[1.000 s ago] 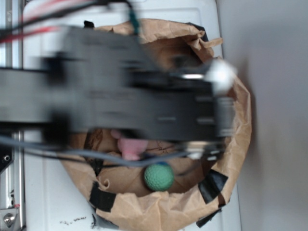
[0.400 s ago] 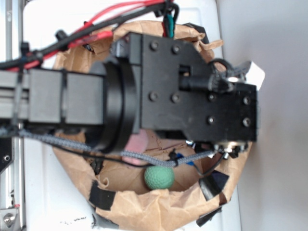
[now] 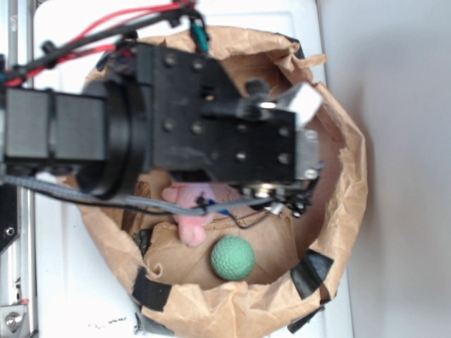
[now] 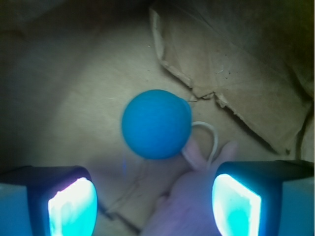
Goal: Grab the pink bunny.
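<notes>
The small fluffy pale-pink plush bunny [image 3: 189, 211] lies on the floor of the crumpled brown paper bag [image 3: 352, 204], partly under the black arm in the exterior view. In the wrist view its ears and thin white loop [image 4: 209, 140] reach up toward the smooth teal-blue ball [image 4: 156, 124], and one ear touches the ball's lower right side. The bumpy green ball [image 3: 232, 258] sits just beside the bunny, nearer the bag's lower wall.

Compared with 0.4 s ago, the arm's black housing has shifted left and slightly up in the exterior view, and more of the bunny is now exposed below it; the green ball has not moved.

The black gripper [image 4: 155, 204] stands wide apart. Its two glowing pads [image 4: 71, 206] frame the lower corners of the wrist view; the bunny's body lies between them, closer to the right pad. No contact is visible and nothing is held.

The bag's rolled rim, patched with black tape [image 3: 311, 272], encloses the arm head on all sides. Bare bag floor shows left of the teal-blue ball; a torn paper flap [image 4: 231, 73] rises to its upper right.
</notes>
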Motion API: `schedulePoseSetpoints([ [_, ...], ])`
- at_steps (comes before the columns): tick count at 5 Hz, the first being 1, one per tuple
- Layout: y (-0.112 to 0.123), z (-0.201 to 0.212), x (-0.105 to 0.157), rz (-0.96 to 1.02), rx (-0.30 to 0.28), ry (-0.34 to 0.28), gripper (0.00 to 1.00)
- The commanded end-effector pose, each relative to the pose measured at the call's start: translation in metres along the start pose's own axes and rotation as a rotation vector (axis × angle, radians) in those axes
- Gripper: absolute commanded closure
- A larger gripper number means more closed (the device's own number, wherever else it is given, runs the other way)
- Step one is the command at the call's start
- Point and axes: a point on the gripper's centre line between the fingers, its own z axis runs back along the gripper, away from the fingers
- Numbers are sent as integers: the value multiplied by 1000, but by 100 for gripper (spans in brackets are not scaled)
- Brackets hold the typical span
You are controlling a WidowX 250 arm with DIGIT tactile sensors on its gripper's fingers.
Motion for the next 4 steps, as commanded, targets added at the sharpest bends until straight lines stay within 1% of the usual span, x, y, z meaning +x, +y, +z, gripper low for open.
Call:
schedulePoseSetpoints([
  [1, 4, 12, 20, -36, -48, -7, 0],
  [2, 7, 18, 12, -55, -44, 27, 0],
  [3, 8, 20, 3, -68, -27, 46, 0],
  [4, 17, 12, -7, -80, -52, 27, 0],
])
